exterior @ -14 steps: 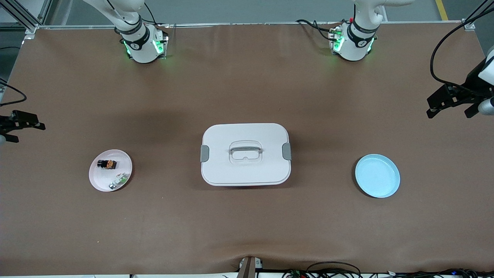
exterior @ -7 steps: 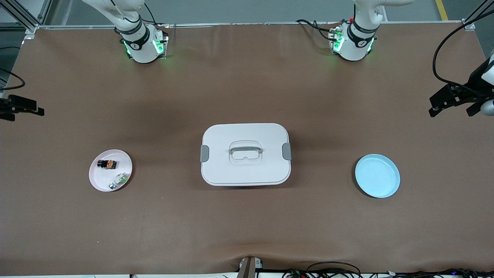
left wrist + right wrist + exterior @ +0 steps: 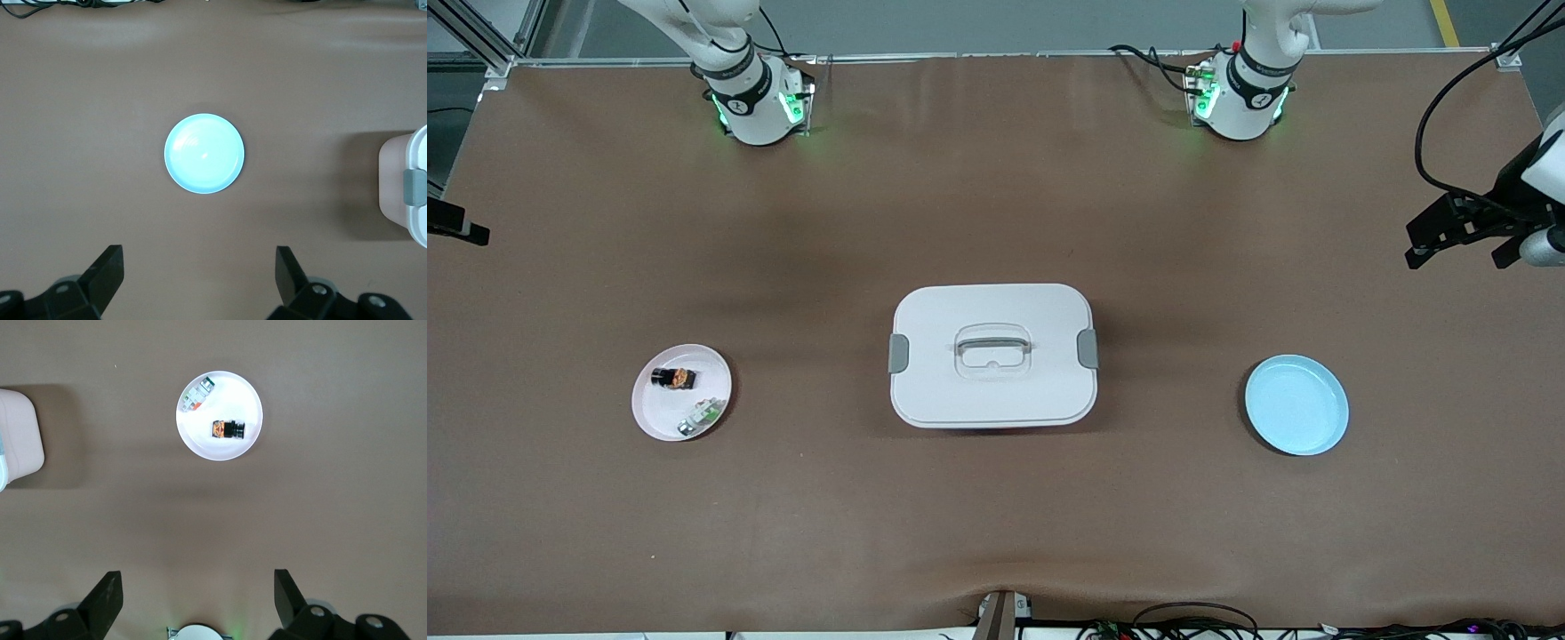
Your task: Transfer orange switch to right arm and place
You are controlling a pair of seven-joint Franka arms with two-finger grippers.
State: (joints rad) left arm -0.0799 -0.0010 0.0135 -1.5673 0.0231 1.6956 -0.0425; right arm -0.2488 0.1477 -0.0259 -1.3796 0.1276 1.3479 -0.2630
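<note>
Nothing is done yet: the orange switch point(image 3: 682, 377) lies untouched in the pink plate point(image 3: 651, 420) near the tabletop's right-arm edge. Left hand point(image 3: 1458, 236) and right hand point(image 3: 197, 600) both hover wide open, empty, over opposite tabletop edges

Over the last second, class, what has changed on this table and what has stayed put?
The right gripper has slid along the table's edge toward the robots' bases, now almost out of the front view. The left gripper, jaws open, barely shifted. The tiny black-and-orange switch still lies on the small pink plate; the white lidded box and light blue plate stayed put.
</note>
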